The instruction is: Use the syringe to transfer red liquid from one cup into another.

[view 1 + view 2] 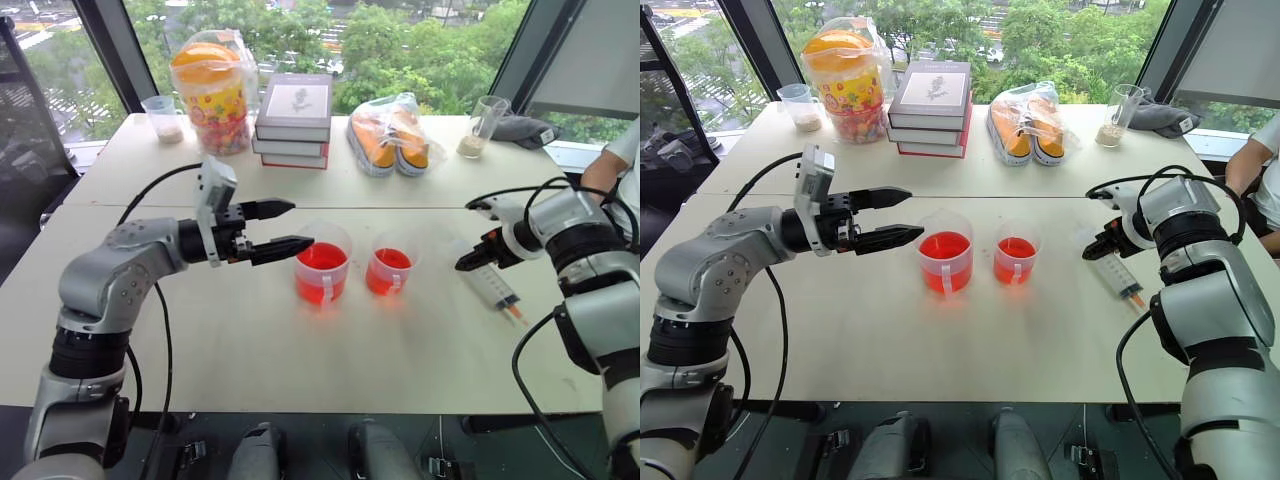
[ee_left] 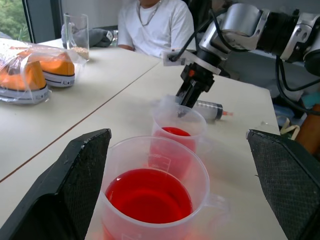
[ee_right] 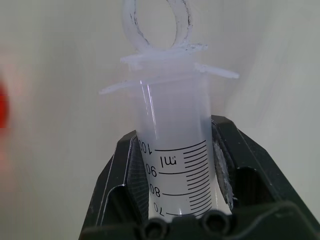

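The wider, taller cup (image 1: 322, 265) and the narrower, shorter cup (image 1: 389, 268) stand side by side mid-table, both holding red liquid (image 1: 321, 257). My left gripper (image 1: 300, 225) hovers open just left of the wider cup, pointing at it, its fingers (image 2: 65, 185) stopping short of that cup without touching it. The clear syringe (image 1: 495, 290) lies on the table right of the cups, orange tip toward the near edge. My right gripper (image 1: 468, 262) is shut on the syringe barrel (image 3: 175, 135) near its plunger end, scale marks showing between the pads.
Along the far side of the table sit a candy jar (image 1: 212, 90), stacked books (image 1: 294, 120), bagged orange shoes (image 1: 392, 135) and two glasses with grains (image 1: 482, 127). A person (image 2: 155, 25) in a white shirt sits at the right end.
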